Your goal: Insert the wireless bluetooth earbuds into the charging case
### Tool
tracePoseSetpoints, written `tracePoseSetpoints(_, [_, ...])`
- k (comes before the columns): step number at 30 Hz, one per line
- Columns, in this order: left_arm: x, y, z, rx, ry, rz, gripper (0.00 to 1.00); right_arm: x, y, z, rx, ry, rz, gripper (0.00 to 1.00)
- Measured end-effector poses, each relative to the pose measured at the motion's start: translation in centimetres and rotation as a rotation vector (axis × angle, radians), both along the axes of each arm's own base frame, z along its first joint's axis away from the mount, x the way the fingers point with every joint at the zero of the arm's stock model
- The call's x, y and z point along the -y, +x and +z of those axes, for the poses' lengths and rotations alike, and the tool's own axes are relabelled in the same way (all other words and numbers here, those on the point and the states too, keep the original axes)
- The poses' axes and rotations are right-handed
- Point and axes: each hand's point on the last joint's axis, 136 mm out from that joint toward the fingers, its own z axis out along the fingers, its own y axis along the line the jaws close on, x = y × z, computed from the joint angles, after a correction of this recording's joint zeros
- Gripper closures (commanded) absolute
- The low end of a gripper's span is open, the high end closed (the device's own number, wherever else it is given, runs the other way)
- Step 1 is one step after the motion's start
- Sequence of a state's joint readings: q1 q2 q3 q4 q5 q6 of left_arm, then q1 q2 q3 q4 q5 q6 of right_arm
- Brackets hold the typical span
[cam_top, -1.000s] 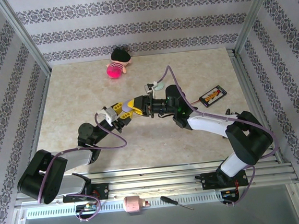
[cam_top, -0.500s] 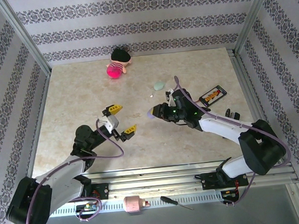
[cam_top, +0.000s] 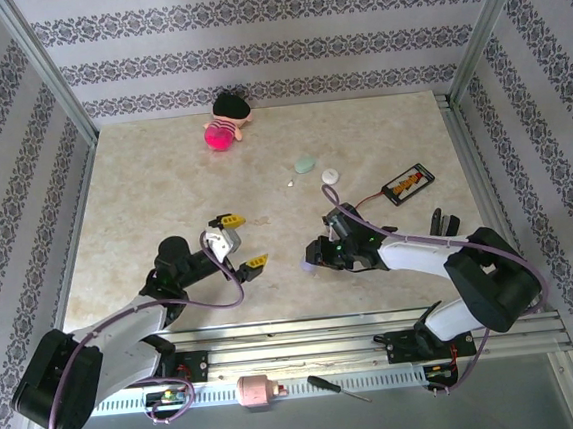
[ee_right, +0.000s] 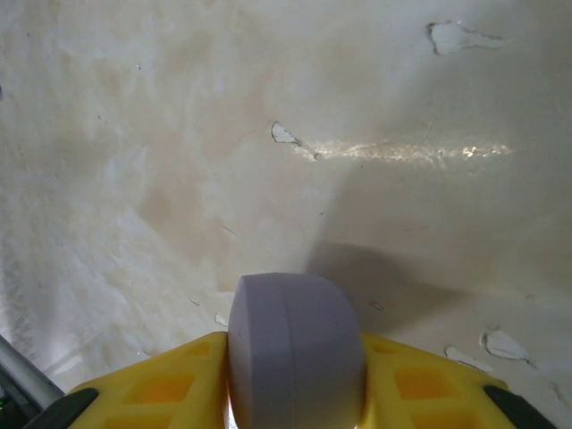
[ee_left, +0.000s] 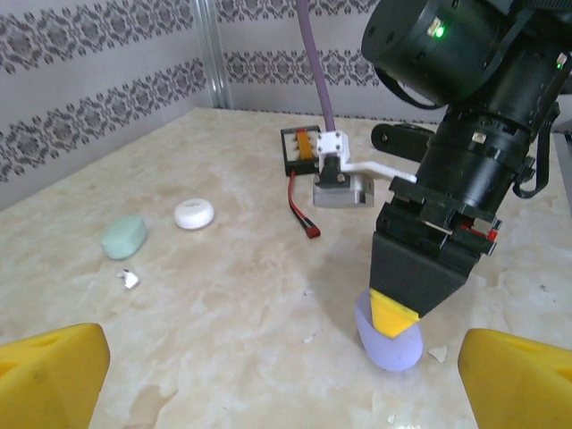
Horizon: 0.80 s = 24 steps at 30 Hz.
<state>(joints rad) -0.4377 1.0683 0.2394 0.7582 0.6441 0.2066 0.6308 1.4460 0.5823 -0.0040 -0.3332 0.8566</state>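
Note:
My right gripper (cam_top: pixel 315 257) is shut on a closed lavender charging case (cam_top: pixel 309 266), held on edge with its bottom on the marble table. In the right wrist view the case (ee_right: pixel 295 344) sits tight between the yellow fingers (ee_right: pixel 152 393). In the left wrist view it (ee_left: pixel 390 347) shows below the right gripper (ee_left: pixel 398 315). My left gripper (cam_top: pixel 242 242) stands open and empty to the case's left, its yellow fingertips (ee_left: pixel 54 375) wide apart. A tiny whitish earbud (ee_left: pixel 130 279) lies beside a mint case (ee_left: pixel 123 236) and a white case (ee_left: pixel 193 213).
Mid-table, further back, lie the mint case (cam_top: pixel 305 163), the white case (cam_top: pixel 331 174) and the small bud (cam_top: pixel 291 184). To the right is a black device with an orange label (cam_top: pixel 407 183) and a red-tipped lead (ee_left: pixel 304 214). A pink doll (cam_top: pixel 226 119) lies at the back wall.
The left gripper opened, let go of the lavender case and moved lower. The right arm carried the case nearer and lowered it onto the table.

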Motion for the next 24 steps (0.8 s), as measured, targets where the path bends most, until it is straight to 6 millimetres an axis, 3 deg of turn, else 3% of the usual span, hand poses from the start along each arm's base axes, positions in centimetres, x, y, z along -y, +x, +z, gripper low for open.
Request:
tracePoseSetpoints(4, [0.2, 0.1, -1.0, -0.033, 0.013, -0.008, 0.0, 0.7, 0.1, -0.2, 0.01, -0.036, -0.012, 0.4])
tracePoseSetpoints(8, [0.2, 0.1, -1.1, -0.036, 0.011, -0.01, 0.0, 2.2, 0.2, 0.6, 0.053, -0.095, -0.014, 0.31])
tracePoseSetpoints(11, [0.3, 0.2, -1.2, -0.033, 0.009, -0.012, 0.0, 3.1, 1.5, 2.3, 0.127, -0.13, 0.007, 0.23])
tracePoseSetpoints(15, [0.5, 0.3, -1.5, -0.045, 0.005, -0.019, 0.0, 3.2, 4.8, 5.6, 0.245, -0.184, 0.081, 0.14])
tracePoseSetpoints(19, [0.7, 0.3, -1.7, -0.058, -0.003, -0.027, 0.0, 3.3, 10.4, 9.1, 0.369, -0.267, 0.149, 0.13])
tracePoseSetpoints(21, [0.7, 0.3, -1.5, -0.053, -0.009, -0.03, 0.0, 3.7, 12.7, 9.5, 0.402, -0.316, 0.193, 0.13])
tracePoseSetpoints(24, [0.9, 0.1, -1.3, -0.046, -0.016, -0.039, 0.0, 4.5, 15.3, 8.6, 0.388, -0.391, 0.276, 0.14])
